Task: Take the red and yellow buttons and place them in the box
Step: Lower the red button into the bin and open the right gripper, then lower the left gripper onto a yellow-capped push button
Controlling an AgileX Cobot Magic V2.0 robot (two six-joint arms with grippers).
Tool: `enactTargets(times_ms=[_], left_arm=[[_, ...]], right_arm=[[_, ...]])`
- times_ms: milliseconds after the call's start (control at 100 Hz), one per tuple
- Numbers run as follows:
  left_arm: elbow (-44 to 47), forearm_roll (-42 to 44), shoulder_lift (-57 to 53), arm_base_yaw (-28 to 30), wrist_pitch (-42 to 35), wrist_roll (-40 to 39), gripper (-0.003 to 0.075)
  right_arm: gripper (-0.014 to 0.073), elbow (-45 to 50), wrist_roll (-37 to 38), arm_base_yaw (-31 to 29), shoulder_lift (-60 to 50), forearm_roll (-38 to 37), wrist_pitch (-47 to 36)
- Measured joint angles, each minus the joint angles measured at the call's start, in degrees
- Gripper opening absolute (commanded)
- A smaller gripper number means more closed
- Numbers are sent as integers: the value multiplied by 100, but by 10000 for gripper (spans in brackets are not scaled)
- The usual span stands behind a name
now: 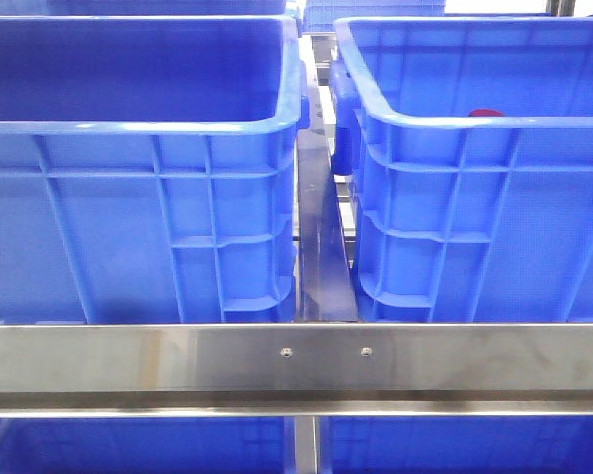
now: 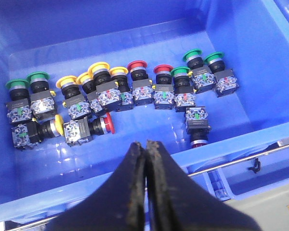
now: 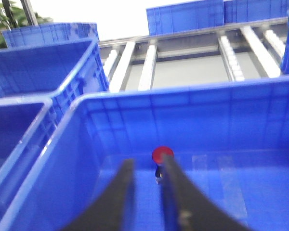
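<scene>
- A: How many big blue crates do we log across the front?
- B: Two, the left crate and the right crate. Bits of others show behind and below; we can't count those.
- A: Buttons under the left wrist?
- B: Fourteen. Five green buttons, five yellow buttons, four red buttons.
- A: Under the right wrist?
- B: We see a single red button.

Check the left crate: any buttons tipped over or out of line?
Yes. Most stand upright in a row, but a yellow button, a red button and a dark red one lie on their sides in the blue crate.
</scene>
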Motion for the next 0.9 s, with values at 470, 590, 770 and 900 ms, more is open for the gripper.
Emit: enactTargets(times_ms=[470,590,770,900], left_arm=[[0,-61,0,0,95,0,482],[0,-70,48,0,95,0,503],[-90,-70,471,0,-61,-10,503],[-507,-73,1177,0,-71,-10,503]], right_arm=[[-67,9,-12,0,-23,0,131],[-67,9,-12,0,-23,0,158],[-67,9,-12,0,-23,0,214],[-67,9,-12,0,-23,0,260]])
